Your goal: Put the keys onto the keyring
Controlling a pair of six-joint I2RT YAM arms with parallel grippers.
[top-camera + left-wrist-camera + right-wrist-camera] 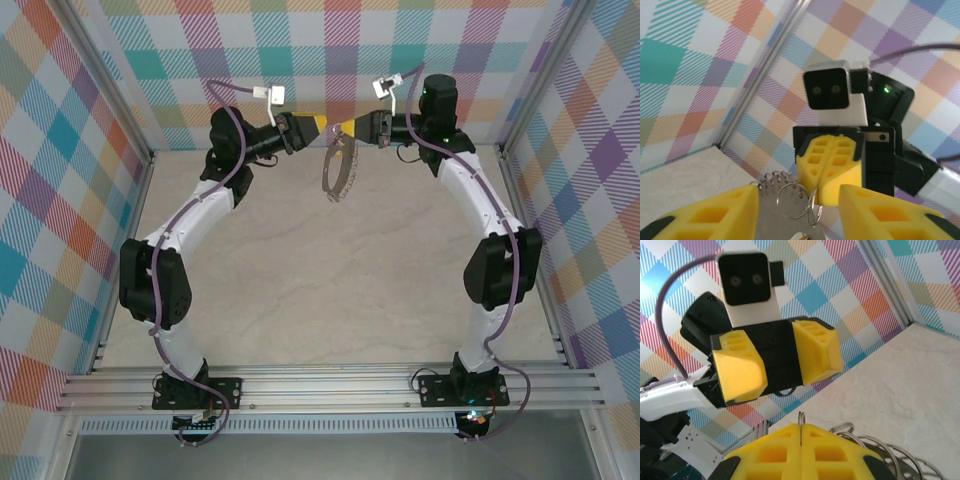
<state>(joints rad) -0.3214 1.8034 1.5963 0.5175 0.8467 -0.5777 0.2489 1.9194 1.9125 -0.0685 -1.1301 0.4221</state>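
Observation:
The keyring [338,168], a large grey ring fringed with small silvery loops, hangs above the table at the back. My right gripper [352,128] holds it, and its fingertips [801,429] are shut on a thin wire loop at the ring's top. My left gripper [312,124] faces it from the left, tip to tip. Its yellow fingers [735,212] stand apart, with the keyring's loops [785,192] just beyond their tips. The right gripper's shut fingers [832,167] sit just behind the loops. The keys are hidden.
Checked walls close the cell on three sides, with a metal post [760,70] at each back corner. The beige tabletop [320,290] lies below the raised grippers. Both arm bases sit on the rail [320,385] at the near edge.

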